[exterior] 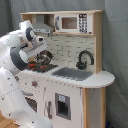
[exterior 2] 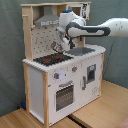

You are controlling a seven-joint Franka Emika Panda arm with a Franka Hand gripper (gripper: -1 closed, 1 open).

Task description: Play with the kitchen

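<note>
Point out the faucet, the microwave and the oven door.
faucet (exterior: 85,58), first exterior view, on its black arch.
microwave (exterior: 73,23), first exterior view, on its window.
oven door (exterior 2: 64,96), second exterior view, on its window.

Wooden floor (exterior 2: 107,107) under the kitchen (exterior 2: 64,82)

The first exterior view looked closely at the kitchen (exterior: 65,70) from its sink end, the arm (exterior: 15,75) nearest, while the second exterior view stood farther off at its stove-end corner; both shared the stovetop (exterior 2: 51,59).
</note>
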